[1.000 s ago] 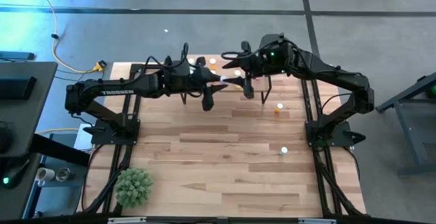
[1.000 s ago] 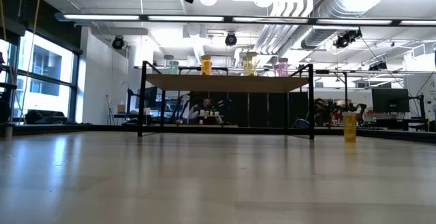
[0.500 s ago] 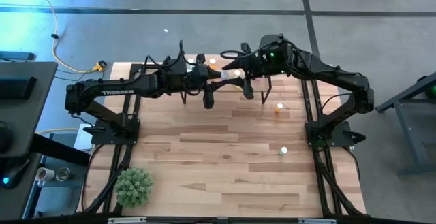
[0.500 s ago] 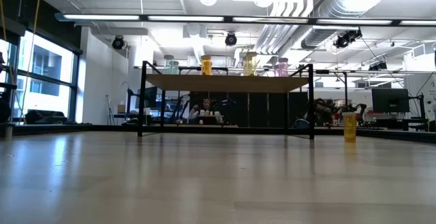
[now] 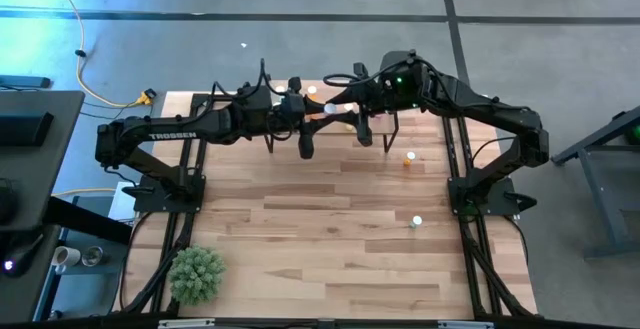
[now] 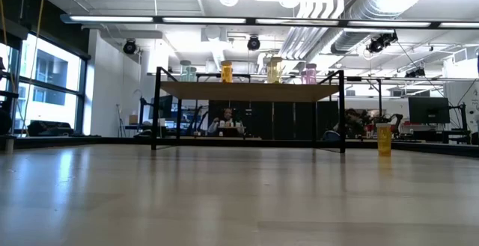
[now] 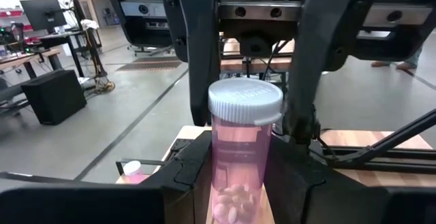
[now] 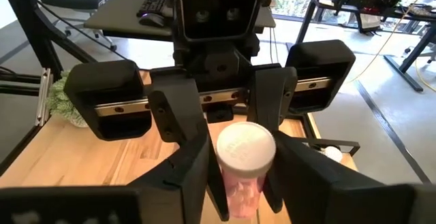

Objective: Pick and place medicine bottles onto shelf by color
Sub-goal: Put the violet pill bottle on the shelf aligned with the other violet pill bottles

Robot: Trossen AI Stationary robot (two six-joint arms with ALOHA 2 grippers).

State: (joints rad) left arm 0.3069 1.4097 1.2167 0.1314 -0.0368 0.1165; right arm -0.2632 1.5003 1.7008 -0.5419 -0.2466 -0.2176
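Note:
A pink medicine bottle (image 5: 330,109) with a white cap hangs upright above the shelf (image 6: 251,91), between both arms. My left gripper (image 5: 322,112) comes in level from the table's left and is shut on it. My right gripper (image 8: 245,183) comes from the right, slanting slightly down, and stands open, with a finger (image 7: 194,67) close on each side of the bottle's cap (image 7: 245,101). On the shelf top stand a green (image 6: 187,72), an orange (image 6: 226,72), a yellow (image 6: 275,70) and a pink bottle (image 6: 309,72). My left gripper pinches the pink bottle's lower body (image 7: 221,176) between its two fingers, coming level from the table's left. The bottle stands upright in the hold, cap up, lifted clear above the shelf. My right gripper's fingers stand beside the cap; whether they touch it I cannot tell.
An orange bottle (image 5: 408,157) and a green bottle (image 5: 416,222) stand on the tabletop at the right. A small green plant (image 5: 196,274) sits near the front left corner. The middle and near part of the table lies bare. A person (image 6: 228,119) shows far behind the shelf.
My left gripper has tipped upward a little with the pink bottle, which has risen with it and drawn slightly toward the table's left. In the low view the gripper has nearly gone out of the picture's top.

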